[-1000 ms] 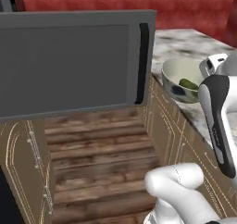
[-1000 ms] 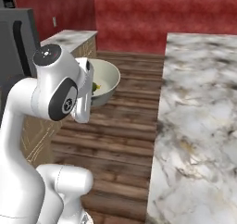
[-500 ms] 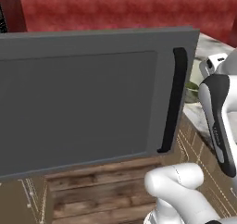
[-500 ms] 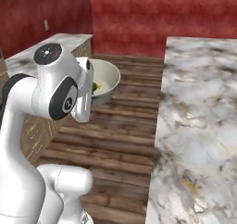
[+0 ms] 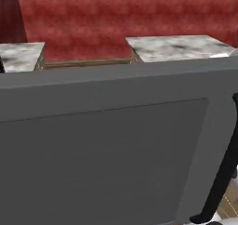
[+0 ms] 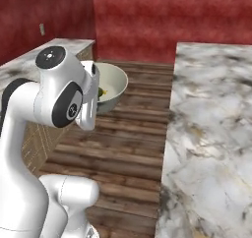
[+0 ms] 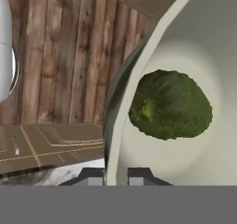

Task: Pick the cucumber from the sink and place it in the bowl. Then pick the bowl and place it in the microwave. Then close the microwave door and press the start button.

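In the hand view the bowl [image 7: 203, 47] shows its cream inside, with the green cucumber [image 7: 170, 104] lying in it. My gripper [image 7: 113, 177] is shut on the bowl's rim, one fingertip on each side of the wall. The right base view has the bowl [image 6: 114, 82] held in the air past my white arm, above the wooden floor, with the cucumber [image 6: 101, 92] a green spot inside. The microwave door [image 5: 107, 159] stands wide and grey close in front of the left base camera, its black handle [image 5: 222, 177] at the right edge.
A long marble counter [image 6: 211, 133] runs along the right. Another marble-topped cabinet [image 6: 29, 65] stands on the left behind my arm. Wooden floor [image 6: 133, 143] lies between them. Two marble tops [image 5: 176, 47] show over the door, before a red wall.
Both base views have shifted, so the camera has moved. The microwave door has grown much nearer in the left base view. The bowl stays in my grip.
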{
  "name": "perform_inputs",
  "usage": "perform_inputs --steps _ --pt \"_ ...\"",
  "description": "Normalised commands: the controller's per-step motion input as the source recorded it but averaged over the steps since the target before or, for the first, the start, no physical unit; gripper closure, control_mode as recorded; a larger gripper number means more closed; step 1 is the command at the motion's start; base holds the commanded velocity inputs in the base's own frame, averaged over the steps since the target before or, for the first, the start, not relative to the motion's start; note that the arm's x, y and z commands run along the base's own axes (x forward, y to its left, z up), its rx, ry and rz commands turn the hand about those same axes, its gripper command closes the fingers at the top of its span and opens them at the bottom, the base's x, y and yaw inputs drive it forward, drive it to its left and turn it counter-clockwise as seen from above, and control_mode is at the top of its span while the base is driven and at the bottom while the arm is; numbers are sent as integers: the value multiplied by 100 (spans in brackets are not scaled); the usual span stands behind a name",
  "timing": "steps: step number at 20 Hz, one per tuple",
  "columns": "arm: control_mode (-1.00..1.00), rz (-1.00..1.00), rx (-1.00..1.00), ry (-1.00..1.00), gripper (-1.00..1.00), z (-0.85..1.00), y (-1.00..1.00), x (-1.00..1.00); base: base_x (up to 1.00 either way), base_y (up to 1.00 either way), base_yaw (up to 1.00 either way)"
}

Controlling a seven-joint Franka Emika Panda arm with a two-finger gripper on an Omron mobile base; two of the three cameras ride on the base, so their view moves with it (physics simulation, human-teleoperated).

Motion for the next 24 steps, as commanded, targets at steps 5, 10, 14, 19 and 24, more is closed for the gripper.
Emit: perform_inputs --steps 5,10,14,19,24 --pt "100 0 0 0 100 0 0 0 48 6 3" --pt "100 0 0 0 100 0 0 0 9 6 37" --pt "100 0 0 0 100 0 0 0 1 3 53" --pt "100 0 0 0 100 0 0 0 21 1 53" --pt "100 0 0 0 100 0 0 0 30 1 49"
